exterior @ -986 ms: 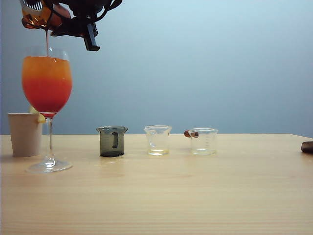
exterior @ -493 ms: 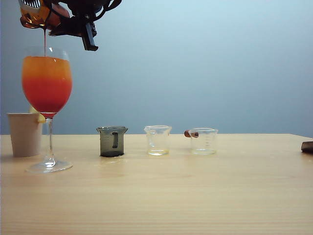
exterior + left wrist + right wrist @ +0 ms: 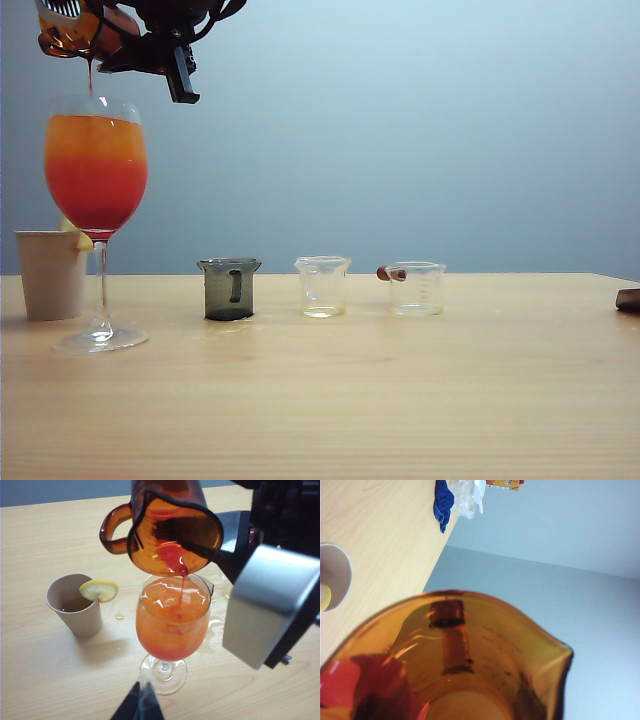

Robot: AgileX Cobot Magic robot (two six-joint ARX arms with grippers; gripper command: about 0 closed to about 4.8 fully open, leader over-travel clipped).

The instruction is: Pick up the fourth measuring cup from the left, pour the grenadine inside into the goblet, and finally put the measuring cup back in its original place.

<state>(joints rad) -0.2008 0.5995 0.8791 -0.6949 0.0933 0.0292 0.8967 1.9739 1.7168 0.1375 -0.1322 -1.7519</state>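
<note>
My right gripper (image 3: pixel 150 45) hangs high above the left end of the table (image 3: pixel 400 400), clamped on the fourth measuring cup (image 3: pixel 75 30), the amber one, which lies tipped with its lip turned downward. Straight below that lip stands the goblet (image 3: pixel 96 210), upright on its round foot, filled nearly to the rim with orange liquid shading to red at the bottom. A thin thread of the grenadine (image 3: pixel 181 577) runs from the lip into the bowl, and a red pool of it still sits at the low side of the cup.

My left gripper (image 3: pixel 140 707) hangs nearly as high as my right one, on the side of the goblet away from the tilted cup; only its dark fingertips show, close together with no gap, and they hold nothing.

Beside the goblet, just apart from its stem, is a beige paper cup (image 3: pixel 75 602) with a lemon slice (image 3: pixel 99 590) hooked on its rim. Farther along the table from my right gripper, well below it, stand three other cups in a row: a smoky grey cup (image 3: pixel 229 288), a clear cup with a little yellowish liquid (image 3: pixel 322 286), and a second clear cup (image 3: pixel 416 288) with a small brown object (image 3: pixel 391 273) at its rim. A few wet patches (image 3: pixel 216 627) glisten on the wood by the goblet.
</note>
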